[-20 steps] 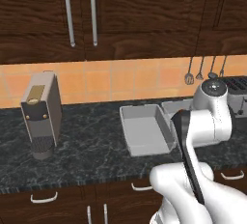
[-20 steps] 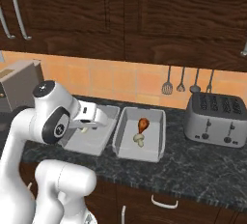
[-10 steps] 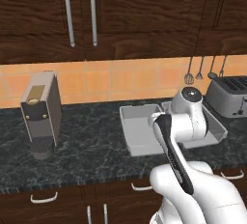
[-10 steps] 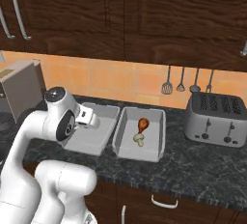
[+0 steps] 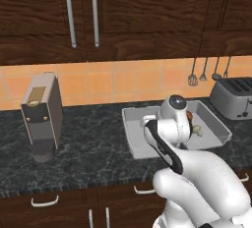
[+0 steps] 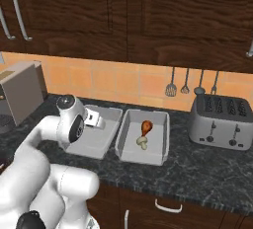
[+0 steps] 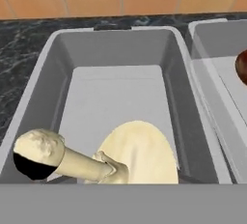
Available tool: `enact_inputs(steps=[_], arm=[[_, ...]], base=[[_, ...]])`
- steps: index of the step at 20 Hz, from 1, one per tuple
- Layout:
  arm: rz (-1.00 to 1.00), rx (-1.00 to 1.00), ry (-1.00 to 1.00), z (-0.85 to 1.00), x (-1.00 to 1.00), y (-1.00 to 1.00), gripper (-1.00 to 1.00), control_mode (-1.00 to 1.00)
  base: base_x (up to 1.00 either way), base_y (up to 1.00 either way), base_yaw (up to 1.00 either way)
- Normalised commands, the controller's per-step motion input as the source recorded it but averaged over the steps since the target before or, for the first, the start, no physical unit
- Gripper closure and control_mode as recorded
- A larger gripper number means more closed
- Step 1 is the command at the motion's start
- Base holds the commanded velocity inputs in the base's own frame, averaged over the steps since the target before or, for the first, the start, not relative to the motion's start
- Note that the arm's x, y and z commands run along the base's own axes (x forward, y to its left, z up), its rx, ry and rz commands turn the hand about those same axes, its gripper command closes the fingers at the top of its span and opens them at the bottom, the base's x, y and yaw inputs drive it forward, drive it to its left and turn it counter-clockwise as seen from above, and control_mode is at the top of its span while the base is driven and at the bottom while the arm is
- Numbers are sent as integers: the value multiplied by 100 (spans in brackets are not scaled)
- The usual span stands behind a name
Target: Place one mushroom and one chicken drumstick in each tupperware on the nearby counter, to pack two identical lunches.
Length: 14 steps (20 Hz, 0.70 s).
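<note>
A beige mushroom (image 7: 130, 153) hangs close in the hand view, over the left grey tupperware (image 7: 120, 90), with my gripper (image 6: 100, 123) shut on it; the fingertips are hidden behind it. That tupperware (image 6: 94, 141) holds nothing on its floor. The right tupperware (image 6: 158, 146) contains a reddish-brown chicken drumstick (image 6: 147, 126) and another mushroom (image 6: 143, 143). Both stand side by side on the black marbled counter (image 6: 197, 169). In the left base view my wrist covers part of the right tupperware (image 5: 219, 128).
A silver toaster (image 6: 220, 122) stands right of the containers, under hanging utensils (image 6: 185, 82). A grey coffee machine (image 5: 43, 116) sits on the counter at the left. Dark wall cabinets hang above the orange tile backsplash.
The wrist has come down, carrying the mushroom lower over the left tupperware. The food in the right tupperware has not moved.
</note>
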Motion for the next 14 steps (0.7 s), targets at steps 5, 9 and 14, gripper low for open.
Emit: enact_inputs(steps=[5, 9, 14], arm=[[0, 1, 3, -48, 77, 0, 100, -100], [0, 0, 3, -61, 63, 1, 100, -100], [0, 0, 4, -33, 36, 7, -100, -100]], base=[[0, 0, 0], [0, 0, 0], [0, 0, 0]])
